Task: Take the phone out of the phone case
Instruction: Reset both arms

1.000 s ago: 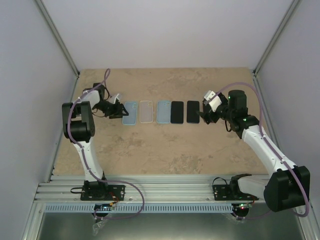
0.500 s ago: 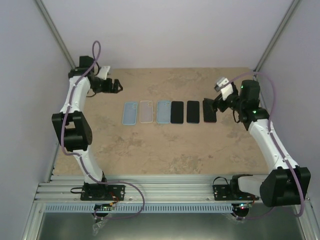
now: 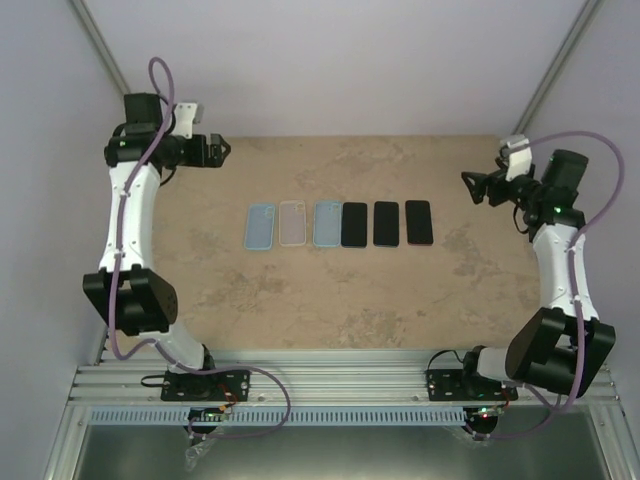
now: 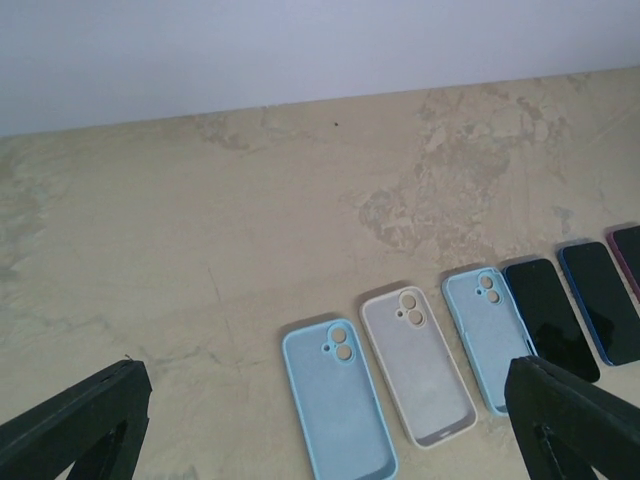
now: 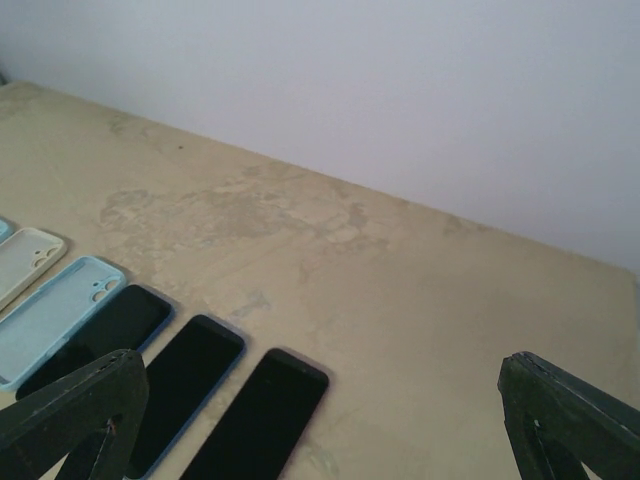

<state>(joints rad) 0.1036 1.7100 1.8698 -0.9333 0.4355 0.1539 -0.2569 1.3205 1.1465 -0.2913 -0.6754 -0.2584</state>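
Three phones [image 3: 386, 223] beside three cases [image 3: 292, 222], well apart from both jaws, wide and empty.

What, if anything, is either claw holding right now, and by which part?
Nothing. The left claw and right claw are both open and empty; the cases and phones lie on the table.

Row of cases [image 3: 293, 223] and phones [image 3: 386, 223]: sole obstacle. Tabletop [image 3: 330, 300] open before it, behind it, off both ends; walls [image 3: 330, 70] beyond.
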